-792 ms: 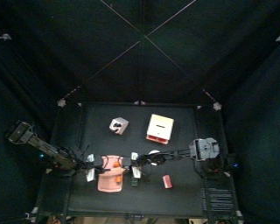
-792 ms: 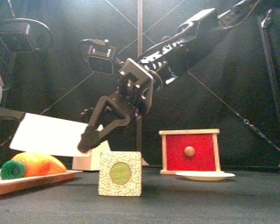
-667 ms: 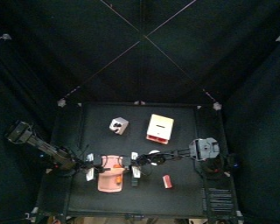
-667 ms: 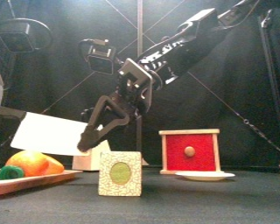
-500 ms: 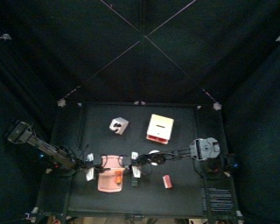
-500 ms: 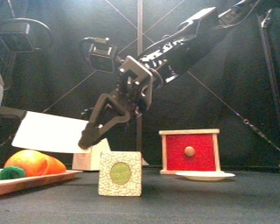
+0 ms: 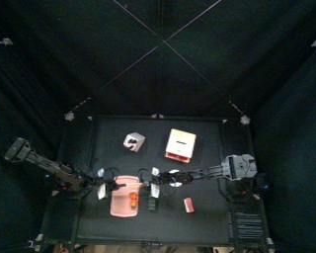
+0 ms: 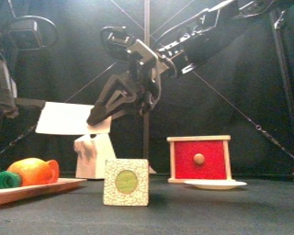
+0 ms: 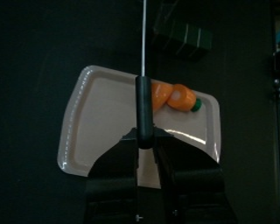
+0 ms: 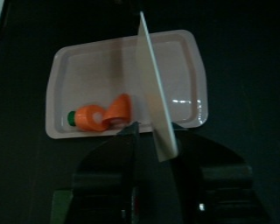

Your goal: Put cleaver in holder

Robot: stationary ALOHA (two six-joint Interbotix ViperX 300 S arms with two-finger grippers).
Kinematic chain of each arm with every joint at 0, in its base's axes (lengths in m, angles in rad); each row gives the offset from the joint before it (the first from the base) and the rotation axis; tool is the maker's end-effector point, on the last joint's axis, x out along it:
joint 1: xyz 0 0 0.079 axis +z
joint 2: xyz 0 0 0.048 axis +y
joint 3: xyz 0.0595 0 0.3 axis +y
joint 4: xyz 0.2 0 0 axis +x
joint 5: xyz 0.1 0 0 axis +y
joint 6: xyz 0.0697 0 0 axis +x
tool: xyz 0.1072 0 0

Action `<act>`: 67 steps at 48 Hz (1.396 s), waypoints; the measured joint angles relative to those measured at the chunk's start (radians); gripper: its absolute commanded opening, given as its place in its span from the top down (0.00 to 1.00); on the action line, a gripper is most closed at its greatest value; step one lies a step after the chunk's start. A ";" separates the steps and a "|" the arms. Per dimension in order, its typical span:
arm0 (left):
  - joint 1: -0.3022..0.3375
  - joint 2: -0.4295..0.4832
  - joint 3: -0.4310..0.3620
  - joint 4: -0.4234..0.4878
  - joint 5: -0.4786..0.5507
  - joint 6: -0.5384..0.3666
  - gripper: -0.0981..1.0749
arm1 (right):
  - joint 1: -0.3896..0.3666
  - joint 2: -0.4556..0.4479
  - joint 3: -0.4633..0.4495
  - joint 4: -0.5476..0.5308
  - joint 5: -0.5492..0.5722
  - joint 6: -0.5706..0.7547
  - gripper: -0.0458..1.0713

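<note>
Above the pink tray (image 8: 39, 188), in the left half of the front view, the cleaver (image 8: 63, 117) hangs clear of the tabletop (image 7: 213, 133). It reads as a thin white flat blade with its broad face turned to the front camera. This reading is a judgement; the cream box with a red face (image 8: 198, 158) standing to the right is too thick to be a blade.

The left claw (image 9: 143, 140) is closed partway, clamped on the cleaver (image 9: 145, 44), which shows here edge-on as a thin line running away from the jaws. The right claw (image 10: 140, 144) stands wide open. The blade (image 10: 157, 96) passes between its jaws, and the frames show no firm contact there.

The holder (image 7: 131, 142), a small white-and-grey block, stands on the tabletop toward the upper middle of the top view, well apart from the tray (image 7: 122, 203) and both claws. In the front view the holder (image 8: 95, 154) appears just below the blade's lower right corner, but it lies farther back.

Controlling relation: the blade's long axis runs left to right between the claws, and the holder lies beyond it, about midway between both arms. Neither arm is clearly nearer. The left claw carries the load, so the coming move probably requires travel away from the front edge and then blade alignment with a dark gap.
</note>
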 measured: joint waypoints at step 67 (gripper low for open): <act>0.037 -0.074 -0.385 -0.153 0.698 0.002 0.56 | 0.101 -0.273 0.261 0.287 -0.600 0.006 0.23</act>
